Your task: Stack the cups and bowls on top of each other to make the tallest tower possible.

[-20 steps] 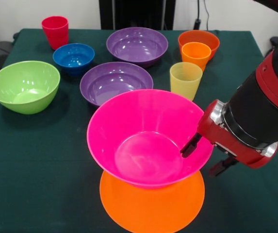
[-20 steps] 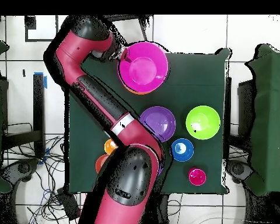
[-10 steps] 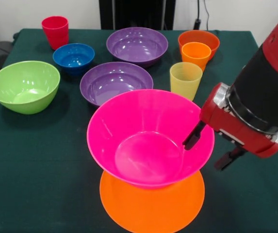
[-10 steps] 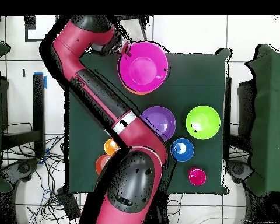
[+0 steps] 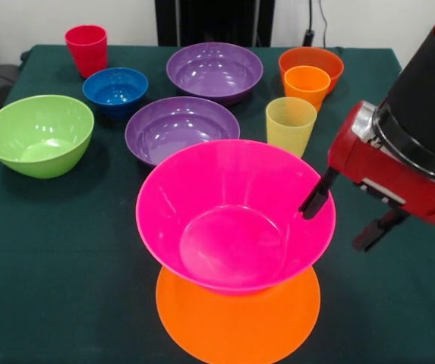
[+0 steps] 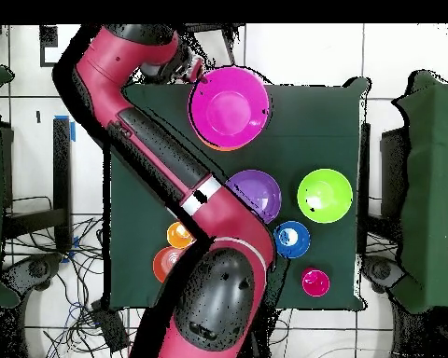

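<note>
sits on the large orange piece [image 5: 237,318] at the near edge of the green table [image 5: 42,250], the large pink bowl [image 5: 236,216] — tower two pieces high so far, top widest. hovers at the pink bowl's right rim, the gripper [image 5: 346,216], jaws spread and pinching nothing: one dark finger just over the rim's inner side, the other hanging outside and clear of the wall. lies to the gripper's left and a little below it, the pink bowl; being round, no long axis to line up with. next candidates probably the two purple bowls [image 5: 181,129], the nearer one just behind the pink bowl, the farther [image 5: 215,70] beyond it; also waiting apart are the lime green bowl [image 5: 39,135], blue bowl [image 5: 115,89], red cup [image 5: 86,48], yellow cup [image 5: 290,125], and orange cup [image 5: 307,86] standing in front of the red-orange bowl [image 5: 311,62]. compared with the earlier pictures: gripper higher and farther right, inner finger drawn up from deep inside the bowl wall to the rim; bowl unmoved, so likely released and being left behind.
</note>
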Controlling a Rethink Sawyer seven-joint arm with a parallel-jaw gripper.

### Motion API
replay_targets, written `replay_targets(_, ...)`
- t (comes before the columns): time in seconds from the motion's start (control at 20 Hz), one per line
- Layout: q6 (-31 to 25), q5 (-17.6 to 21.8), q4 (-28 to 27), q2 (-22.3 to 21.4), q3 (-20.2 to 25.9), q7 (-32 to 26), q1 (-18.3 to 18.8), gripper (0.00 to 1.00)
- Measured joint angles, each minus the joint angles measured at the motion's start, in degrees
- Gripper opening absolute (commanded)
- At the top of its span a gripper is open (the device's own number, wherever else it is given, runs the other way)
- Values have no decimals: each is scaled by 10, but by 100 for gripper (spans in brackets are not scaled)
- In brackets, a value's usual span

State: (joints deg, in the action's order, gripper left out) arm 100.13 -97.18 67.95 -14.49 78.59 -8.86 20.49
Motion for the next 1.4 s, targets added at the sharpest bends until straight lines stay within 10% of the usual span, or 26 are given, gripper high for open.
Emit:
replay_targets(0.65, -48, -158, 265, -114, 48, 48, 130, 100)
replay_targets(1.4, -213, -226, 468, -205, 76, 185, 210, 100)
